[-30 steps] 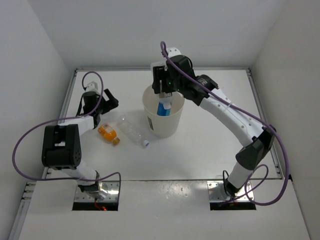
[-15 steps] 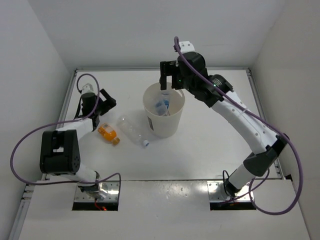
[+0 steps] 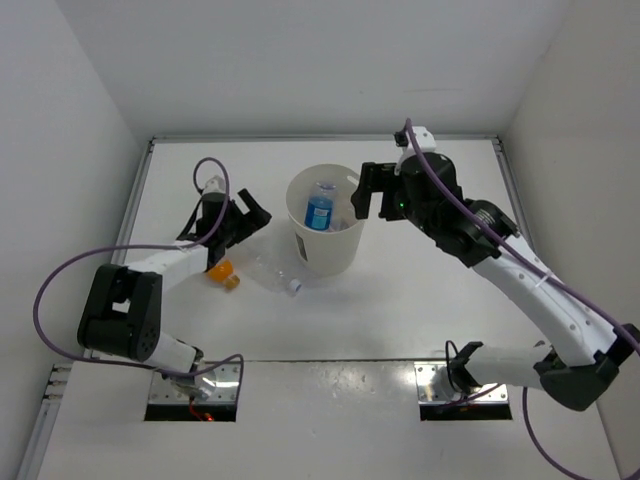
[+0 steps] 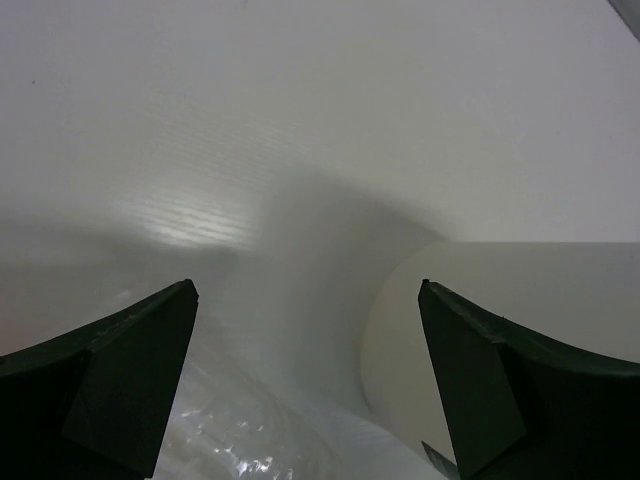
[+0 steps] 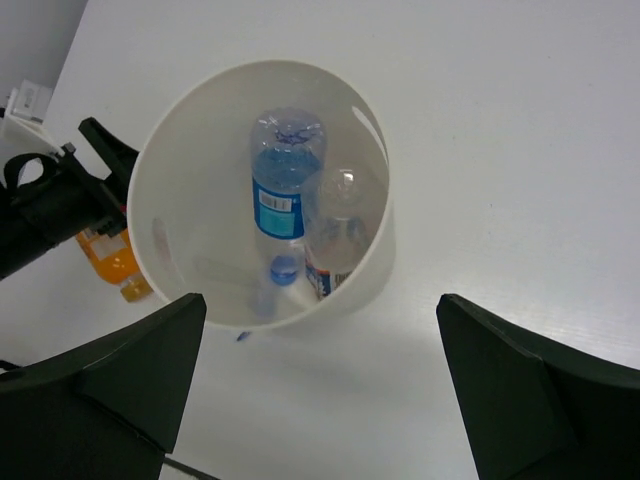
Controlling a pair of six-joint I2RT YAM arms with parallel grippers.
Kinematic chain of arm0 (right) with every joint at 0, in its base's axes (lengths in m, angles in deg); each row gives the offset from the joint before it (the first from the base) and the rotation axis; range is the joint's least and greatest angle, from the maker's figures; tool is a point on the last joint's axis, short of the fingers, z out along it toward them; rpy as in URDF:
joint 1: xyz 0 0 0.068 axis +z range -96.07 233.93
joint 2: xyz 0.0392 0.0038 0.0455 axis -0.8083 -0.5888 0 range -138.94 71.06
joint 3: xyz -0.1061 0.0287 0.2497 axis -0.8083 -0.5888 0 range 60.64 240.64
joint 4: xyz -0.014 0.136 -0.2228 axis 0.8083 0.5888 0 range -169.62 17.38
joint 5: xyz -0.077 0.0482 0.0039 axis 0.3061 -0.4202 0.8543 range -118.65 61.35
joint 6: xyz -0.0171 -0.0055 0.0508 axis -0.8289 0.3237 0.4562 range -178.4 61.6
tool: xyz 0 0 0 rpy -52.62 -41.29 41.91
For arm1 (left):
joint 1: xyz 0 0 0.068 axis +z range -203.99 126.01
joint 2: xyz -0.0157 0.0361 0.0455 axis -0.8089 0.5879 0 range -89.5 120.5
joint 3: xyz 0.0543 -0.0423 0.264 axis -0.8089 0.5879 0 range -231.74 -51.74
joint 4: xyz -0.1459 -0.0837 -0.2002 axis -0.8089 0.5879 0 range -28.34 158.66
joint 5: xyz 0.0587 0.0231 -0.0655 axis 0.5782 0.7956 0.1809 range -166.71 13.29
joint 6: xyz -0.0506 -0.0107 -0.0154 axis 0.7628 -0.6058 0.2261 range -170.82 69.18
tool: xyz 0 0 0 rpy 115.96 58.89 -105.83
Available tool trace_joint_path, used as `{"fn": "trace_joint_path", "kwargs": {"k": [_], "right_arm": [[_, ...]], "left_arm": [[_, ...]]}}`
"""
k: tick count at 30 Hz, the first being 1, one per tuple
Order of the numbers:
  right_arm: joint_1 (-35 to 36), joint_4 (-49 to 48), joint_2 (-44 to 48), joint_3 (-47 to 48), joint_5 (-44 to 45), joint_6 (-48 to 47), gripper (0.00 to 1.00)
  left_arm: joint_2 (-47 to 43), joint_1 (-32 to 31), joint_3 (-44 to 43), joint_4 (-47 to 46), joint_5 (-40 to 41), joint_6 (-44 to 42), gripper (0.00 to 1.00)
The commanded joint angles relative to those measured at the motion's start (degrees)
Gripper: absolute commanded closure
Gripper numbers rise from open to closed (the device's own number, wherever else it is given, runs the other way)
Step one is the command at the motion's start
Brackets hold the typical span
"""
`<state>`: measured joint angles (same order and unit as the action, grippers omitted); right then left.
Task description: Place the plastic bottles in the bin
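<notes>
From above, the right pincer [image 3: 368,190] stands spread wide and empty, just beside the bin [image 3: 325,255] at its rim. The blue bottle [image 3: 320,208] lies inside. The left pincer [image 3: 245,214], also spread and empty, hangs over the table. A clear bottle [image 3: 270,270] lies just below it and the orange bottle [image 3: 218,268] is back toward its wrist. The step in hand looks like the left arm's pick of that clear bottle.

From the left wrist, the left pincer [image 4: 305,300] shows the clear bottle [image 4: 230,440] low between its fingers, with the bin [image 4: 500,320] close beyond the right finger. It should drop lower, straddle the bottle's body crosswise, and close gently, since thin plastic probably buckles or slips.

From the right wrist, below the right pincer [image 5: 320,300] the bin [image 5: 388,225] holds the blue bottle [image 5: 278,190] and a second clear bottle [image 5: 335,235]. The orange bottle [image 5: 115,262] lies outside, to the left. This arm should stay off the rim.
</notes>
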<state>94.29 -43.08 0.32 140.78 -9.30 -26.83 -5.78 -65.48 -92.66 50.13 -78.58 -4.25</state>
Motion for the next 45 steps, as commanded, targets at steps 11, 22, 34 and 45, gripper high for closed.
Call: {"fn": "trace_joint_path", "kwargs": {"k": [11, 22, 34, 45], "right_arm": [[-0.02, 8.02, 12.2, -3.06, 1.03, 2.7, 0.0], [-0.02, 8.64, 13.08, -4.2, -0.28, 2.7, 0.0], [-0.02, 9.87, 13.26, -6.84, -1.86, 2.7, 0.0], [-0.02, 10.49, 12.73, -9.38, -3.01, 2.7, 0.0]], "left_arm": [[-4.62, -4.69, -1.07, 6.51, 15.48, 4.7, 0.02], [-1.11, -16.37, -24.36, 44.54, 32.18, 36.89, 0.02], [1.88, -19.81, -30.0, 69.71, 24.73, 67.59, 0.04], [2.41, -20.42, -24.21, 73.4, 15.85, 73.4, 0.06]]}}
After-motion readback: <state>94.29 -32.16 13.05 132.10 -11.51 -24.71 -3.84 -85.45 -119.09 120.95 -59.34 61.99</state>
